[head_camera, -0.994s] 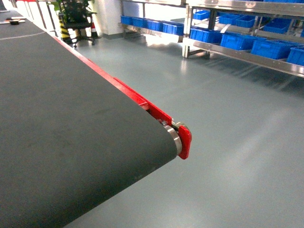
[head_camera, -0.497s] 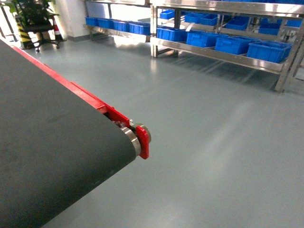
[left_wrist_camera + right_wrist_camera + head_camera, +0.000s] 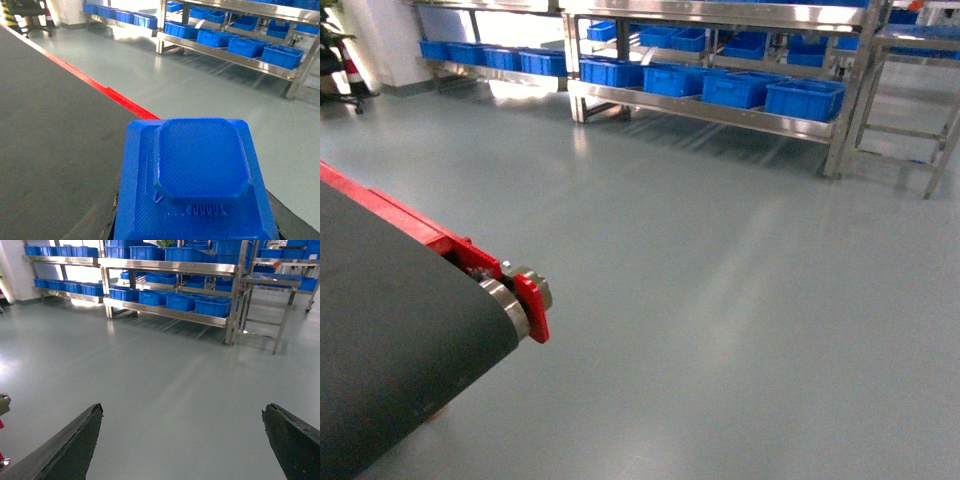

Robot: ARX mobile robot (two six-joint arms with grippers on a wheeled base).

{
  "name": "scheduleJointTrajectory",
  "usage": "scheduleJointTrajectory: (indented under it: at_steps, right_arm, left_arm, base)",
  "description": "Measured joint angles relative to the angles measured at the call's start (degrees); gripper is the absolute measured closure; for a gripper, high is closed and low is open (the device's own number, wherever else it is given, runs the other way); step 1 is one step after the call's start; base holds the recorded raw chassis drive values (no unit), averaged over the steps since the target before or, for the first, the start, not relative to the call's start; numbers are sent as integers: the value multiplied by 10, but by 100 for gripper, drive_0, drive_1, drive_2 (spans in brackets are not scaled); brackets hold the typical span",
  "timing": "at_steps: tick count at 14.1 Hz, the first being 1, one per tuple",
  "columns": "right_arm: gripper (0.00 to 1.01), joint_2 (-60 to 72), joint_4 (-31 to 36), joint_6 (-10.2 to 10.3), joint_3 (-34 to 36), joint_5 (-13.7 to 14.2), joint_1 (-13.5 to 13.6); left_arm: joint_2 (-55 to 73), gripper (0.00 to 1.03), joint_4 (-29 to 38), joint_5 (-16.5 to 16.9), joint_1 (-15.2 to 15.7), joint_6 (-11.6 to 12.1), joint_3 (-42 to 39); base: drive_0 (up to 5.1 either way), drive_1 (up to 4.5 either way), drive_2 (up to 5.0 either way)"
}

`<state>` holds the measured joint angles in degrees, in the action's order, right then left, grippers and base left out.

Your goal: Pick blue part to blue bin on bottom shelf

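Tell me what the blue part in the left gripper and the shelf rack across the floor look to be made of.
Blue part: likely 3D-printed plastic, matte, judging by fine hatched layer lines across its raised top.
Shelf rack: probably stainless steel, bright silvery rails and posts with glare. The blue bins on the bottom shelf look like molded plastic, uniform colour, slight sheen.

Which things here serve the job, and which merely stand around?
Belonging to the job:
blue part, held by the left tool
blue bins
bottom shelf

Just there:
conveyor belt
open right tool
steel table
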<state>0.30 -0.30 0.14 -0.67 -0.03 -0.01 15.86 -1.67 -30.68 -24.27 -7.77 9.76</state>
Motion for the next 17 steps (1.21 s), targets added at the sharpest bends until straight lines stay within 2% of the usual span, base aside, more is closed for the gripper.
scheduleJointTrajectory:
  at_steps: [17]
  right_arm:
    - [3, 0, 0, 0, 0, 0, 0]
  left_arm:
    - [0, 60, 0, 0, 0, 0, 0]
  base:
    - [-160, -160, -160]
